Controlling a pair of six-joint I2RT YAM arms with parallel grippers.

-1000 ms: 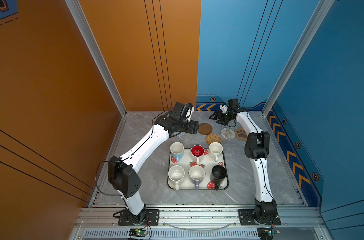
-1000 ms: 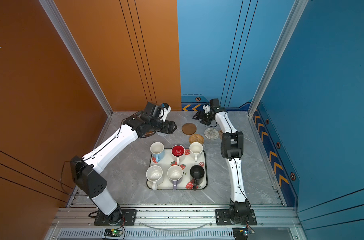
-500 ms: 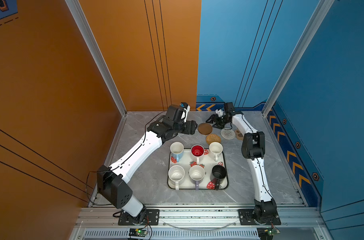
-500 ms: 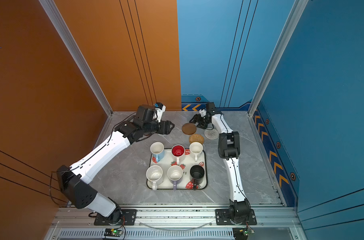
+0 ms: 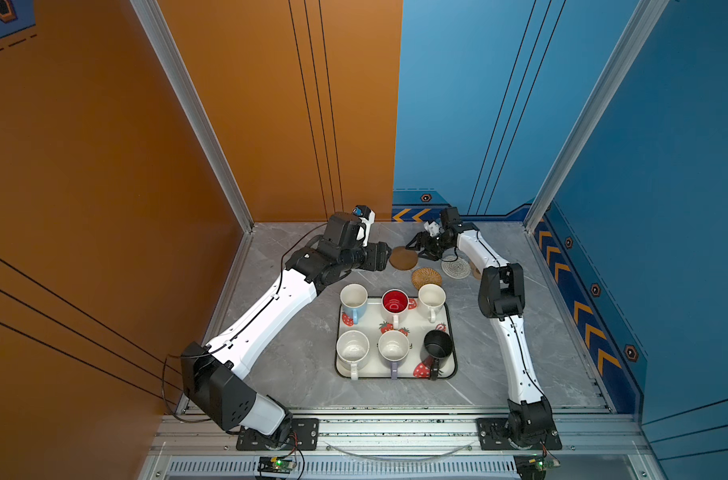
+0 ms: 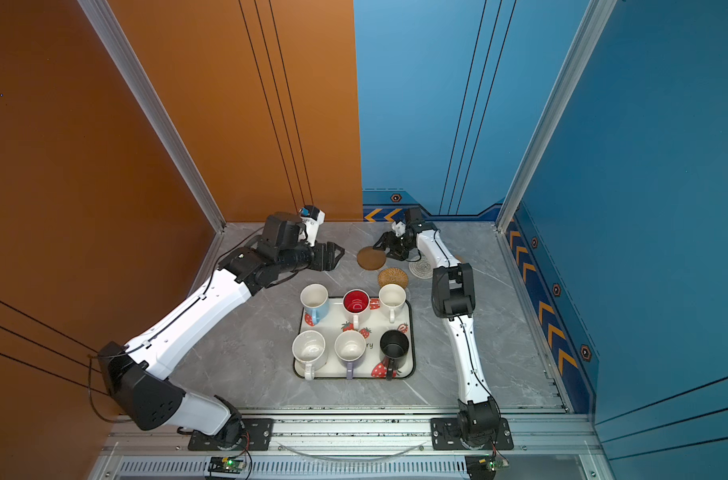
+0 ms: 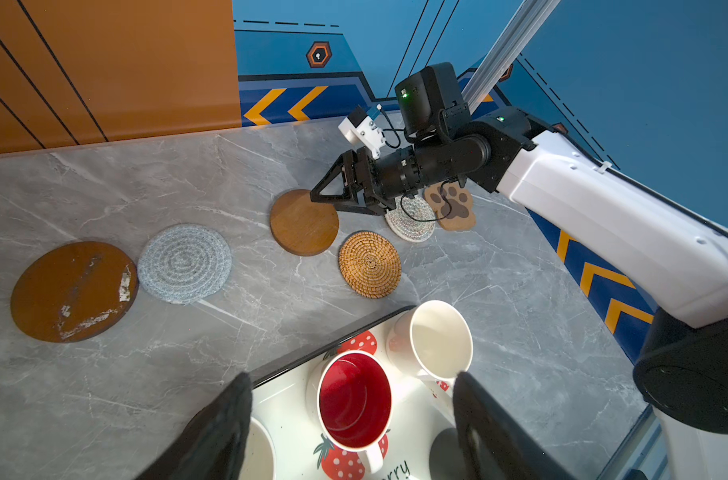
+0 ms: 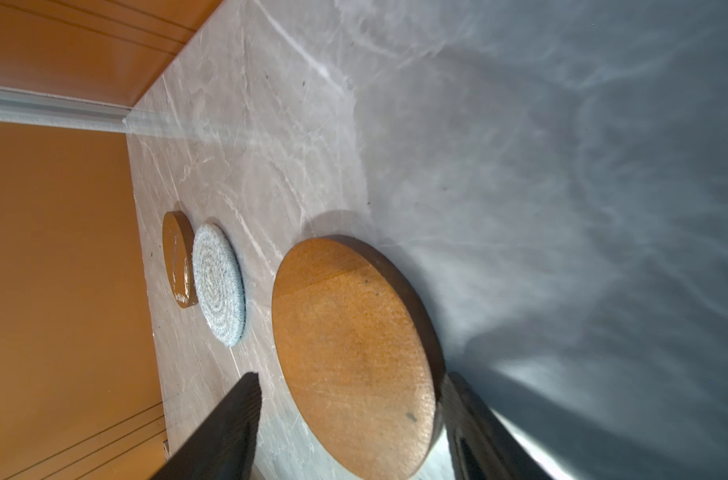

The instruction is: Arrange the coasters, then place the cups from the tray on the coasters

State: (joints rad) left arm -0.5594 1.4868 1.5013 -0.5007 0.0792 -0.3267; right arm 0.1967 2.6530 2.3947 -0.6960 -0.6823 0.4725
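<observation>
My right gripper (image 8: 349, 382) is open and low at the back, its jaws astride a brown disc coaster (image 8: 354, 353); one finger touches the rim and the other stands apart. In a top view this disc (image 5: 403, 258) lies beside the rattan coaster (image 5: 426, 277), a woven coaster (image 5: 456, 266) and the paw coaster (image 7: 453, 205). A scuffed brown disc (image 7: 73, 291) and a grey woven round (image 7: 184, 263) lie further left. My left gripper (image 7: 351, 380) is open and empty above the red-inside cup (image 7: 354, 401). Several cups stand in the tray (image 5: 395, 377).
The orange wall (image 5: 270, 124) and blue wall (image 5: 457, 124) close the back. My left forearm (image 5: 270, 311) crosses the table left of the tray. My right arm's elbow (image 5: 501, 291) stands to the right of the tray, next to the woven coaster.
My right gripper has moved left from the back wall and come down round the brown disc, its jaws narrowing. My left arm's elbow has swung lower while its gripper stays open.
</observation>
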